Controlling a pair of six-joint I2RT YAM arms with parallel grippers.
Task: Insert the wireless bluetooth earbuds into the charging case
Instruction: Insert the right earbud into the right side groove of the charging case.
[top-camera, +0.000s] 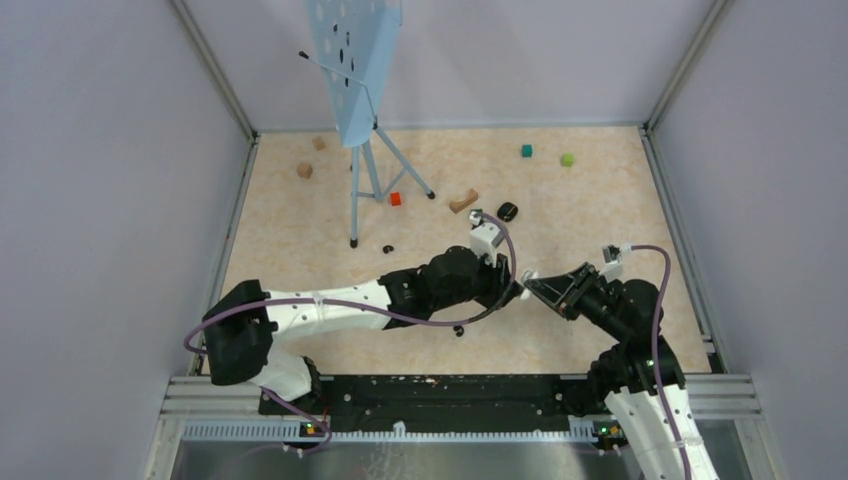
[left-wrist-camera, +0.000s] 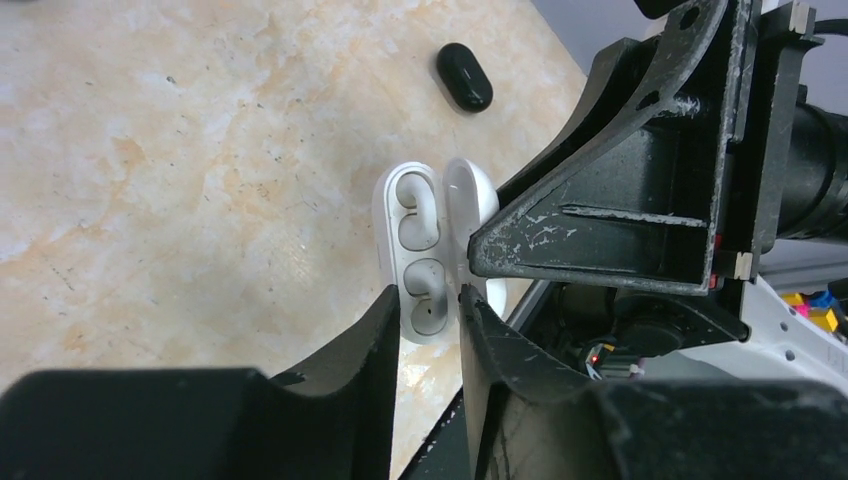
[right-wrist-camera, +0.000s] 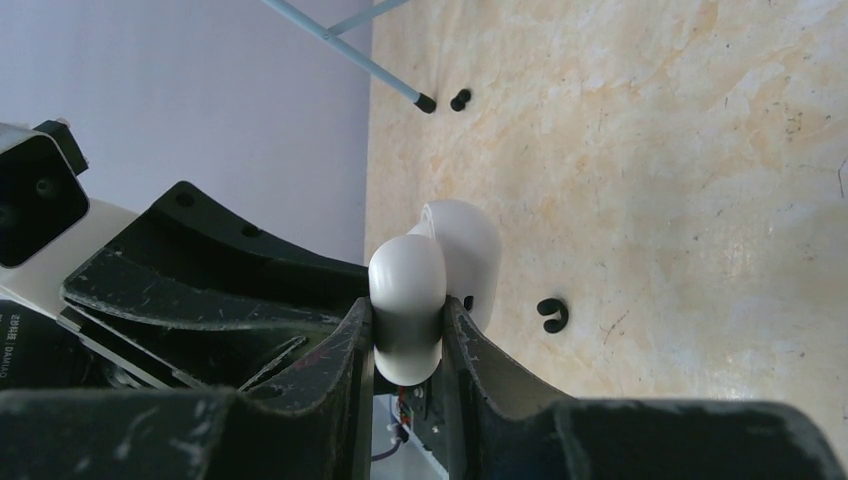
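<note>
From above, the left gripper and right gripper meet at the white charging case. Left wrist: the case is open, with seemingly no earbuds seated inside. The left gripper flanks it, grip unclear. Right wrist: the right gripper clamps the case.

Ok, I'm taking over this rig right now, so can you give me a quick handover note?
Left hand: parted, flanking the open white charging case; contact unclear.
Right hand: shut on the case.
Not done: both wells seem empty, though I can't be sure.
Two black earbuds lie loose on the table.
Left: insert the earbuds, close the lid.
</note>
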